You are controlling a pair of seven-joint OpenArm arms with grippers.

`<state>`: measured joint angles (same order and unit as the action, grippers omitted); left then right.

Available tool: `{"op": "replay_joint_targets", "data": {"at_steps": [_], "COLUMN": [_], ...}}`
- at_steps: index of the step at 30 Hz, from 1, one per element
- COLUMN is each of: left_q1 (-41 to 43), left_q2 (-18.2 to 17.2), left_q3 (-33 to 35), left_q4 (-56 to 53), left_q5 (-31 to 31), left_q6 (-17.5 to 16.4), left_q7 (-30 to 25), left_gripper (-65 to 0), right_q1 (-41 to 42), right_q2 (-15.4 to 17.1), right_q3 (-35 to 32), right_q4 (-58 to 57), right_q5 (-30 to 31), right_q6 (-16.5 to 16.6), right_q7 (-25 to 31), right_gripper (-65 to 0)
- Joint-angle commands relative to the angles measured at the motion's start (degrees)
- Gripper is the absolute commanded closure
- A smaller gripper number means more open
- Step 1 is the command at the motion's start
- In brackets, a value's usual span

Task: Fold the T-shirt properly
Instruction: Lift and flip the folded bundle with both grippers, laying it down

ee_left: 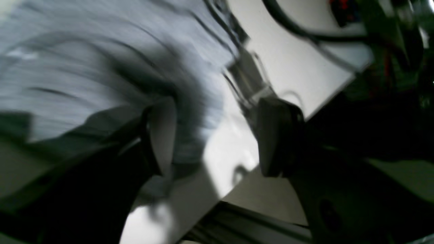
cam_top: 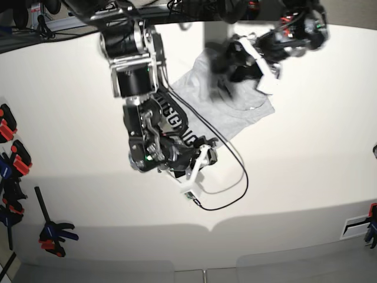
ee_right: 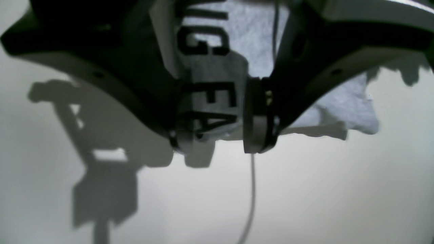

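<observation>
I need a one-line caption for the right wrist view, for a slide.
Right gripper open over the lettered part of the grey T-shirt, above the white table.

Ahead of right gripper [ee_right: 223, 139]: bare white table [cam_top: 306, 177], open to pass, but for one thin cable [ee_right: 251, 189] trailing straight out from its fingertips.
Between its fingers: open, over the part of the T-shirt [cam_top: 235, 121] with black lettering.
Left gripper [ee_left: 217, 135] surroundings: blurred; grey cloth crowds one side, table edge and a dark frame lie just beyond.
Between the two arms: the spread shirt covers the tabletop.
Far table edge, beyond the right arm: clamps [cam_top: 53, 233] lined along the rim.
</observation>
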<state>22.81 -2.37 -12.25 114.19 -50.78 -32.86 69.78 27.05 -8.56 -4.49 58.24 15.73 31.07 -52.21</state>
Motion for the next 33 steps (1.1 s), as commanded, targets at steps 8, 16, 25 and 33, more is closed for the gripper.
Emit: {"op": "replay_joint_targets", "data": {"at_steps": [8, 16, 25, 33], "left_q1": [-3.4, -8.0, -9.6, -14.3], "left_q2": [-0.4, -11.2, -15.6, -15.6], "left_q3": [7.4, 7.3, 7.5, 7.5], "left_q4": [-11.0, -11.1, -11.6, -16.5], "left_q5": [23.3, 35.6, 35.7, 35.7], "left_q6": [4.3, 9.1, 13.6, 13.4], "left_q7": [-8.1, -12.2, -18.9, -18.9], "left_gripper": [-35.0, -35.0, -35.0, -35.0], "right_q1": [1.7, -5.8, -19.8, -31.1], "right_q2": [-0.4, 2.9, 4.4, 4.4], "right_q3": [-0.1, 0.0, 0.0, 0.0], "right_q4": [-1.7, 3.1, 22.3, 31.0], "right_q5": [0.8, 7.0, 7.5, 7.5], "right_q6": [0.7, 1.9, 1.9, 1.5], "right_q7": [-2.7, -10.0, -13.2, -12.2], "right_gripper": [-23.5, -23.5, -23.5, -23.5]}}
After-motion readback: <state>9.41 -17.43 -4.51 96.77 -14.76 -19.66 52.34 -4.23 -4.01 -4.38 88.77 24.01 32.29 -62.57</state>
